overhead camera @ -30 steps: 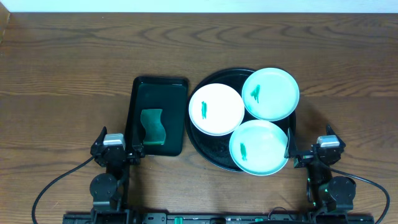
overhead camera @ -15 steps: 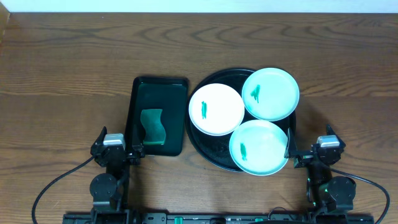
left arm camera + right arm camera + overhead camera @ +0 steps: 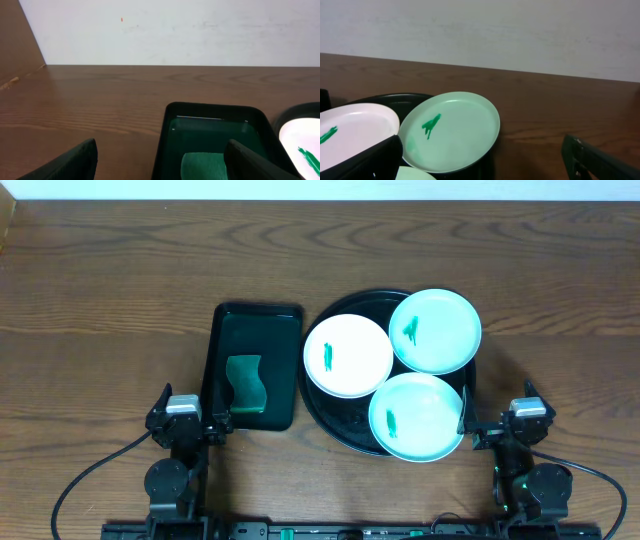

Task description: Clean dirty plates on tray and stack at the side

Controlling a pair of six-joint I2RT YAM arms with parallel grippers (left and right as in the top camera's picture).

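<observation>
Three dirty plates lie on the round black tray (image 3: 338, 430): a white one (image 3: 348, 355) at its left, a mint one (image 3: 435, 330) at the far right and a mint one (image 3: 417, 417) nearest me. Each carries a small green smear. My left gripper (image 3: 186, 420) rests open at the table's near edge, left of the tray, with nothing between its fingers. My right gripper (image 3: 508, 426) rests open just right of the nearest plate, also holding nothing. The right wrist view shows the far mint plate (image 3: 455, 132) and the white plate (image 3: 355, 132) ahead of the open gripper (image 3: 482, 167).
A dark green rectangular tray (image 3: 255, 330) stands left of the black tray, with a green sponge (image 3: 246, 385) lying in its near half. In the left wrist view the sponge (image 3: 202, 165) lies just ahead of the open gripper (image 3: 160, 167). Bare wooden tabletop surrounds both trays.
</observation>
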